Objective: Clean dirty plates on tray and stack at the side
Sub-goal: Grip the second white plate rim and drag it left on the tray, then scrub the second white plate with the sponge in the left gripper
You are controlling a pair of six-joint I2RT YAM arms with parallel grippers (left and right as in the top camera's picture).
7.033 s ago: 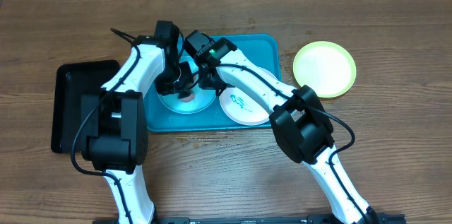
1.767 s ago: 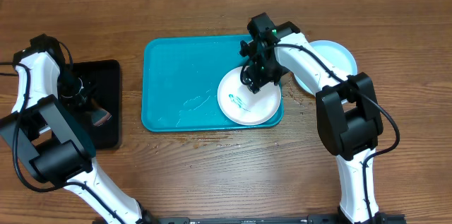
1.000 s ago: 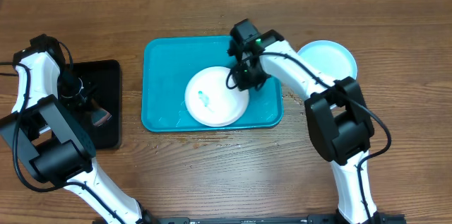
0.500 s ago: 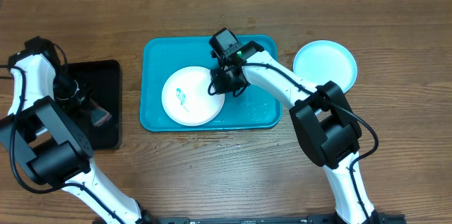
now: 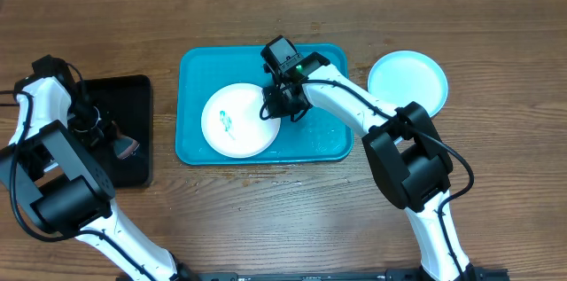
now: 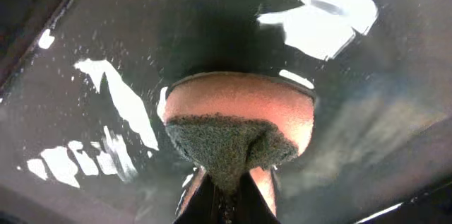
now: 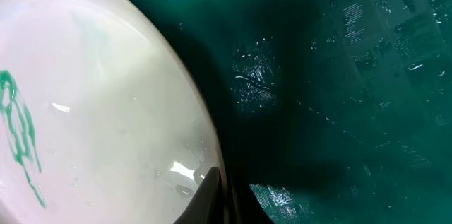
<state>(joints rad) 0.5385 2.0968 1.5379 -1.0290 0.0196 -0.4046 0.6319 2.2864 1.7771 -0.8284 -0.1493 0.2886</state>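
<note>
The white plate (image 5: pixel 237 121), with a teal-green smear in its centre, lies on the left half of the turquoise tray (image 5: pixel 204 68). My right gripper (image 5: pixel 276 104) is shut on the plate's right rim. The right wrist view shows the jaws (image 7: pixel 224 194) pinching the rim of the white plate (image 7: pixel 92 111) above the wet tray (image 7: pixel 353 75). The light blue plate (image 5: pixel 407 82) sits on the table to the right of the tray. The yellow-green plate does not show. My left gripper (image 5: pixel 108 135) is shut on an orange sponge (image 6: pixel 236 128) with a dark scouring side.
The sponge (image 5: pixel 126 147) hangs over the small black tray (image 5: pixel 133 95) at the left, whose wet floor shows in the left wrist view (image 6: pixel 367 132). Water streaks lie on the turquoise tray's right half. Bare wooden table surrounds both trays.
My right gripper has dragged the white plate from the tray's right side to its left half, with only a small shift in the last half second. The left arm moved from over the turquoise tray to over the black tray.
</note>
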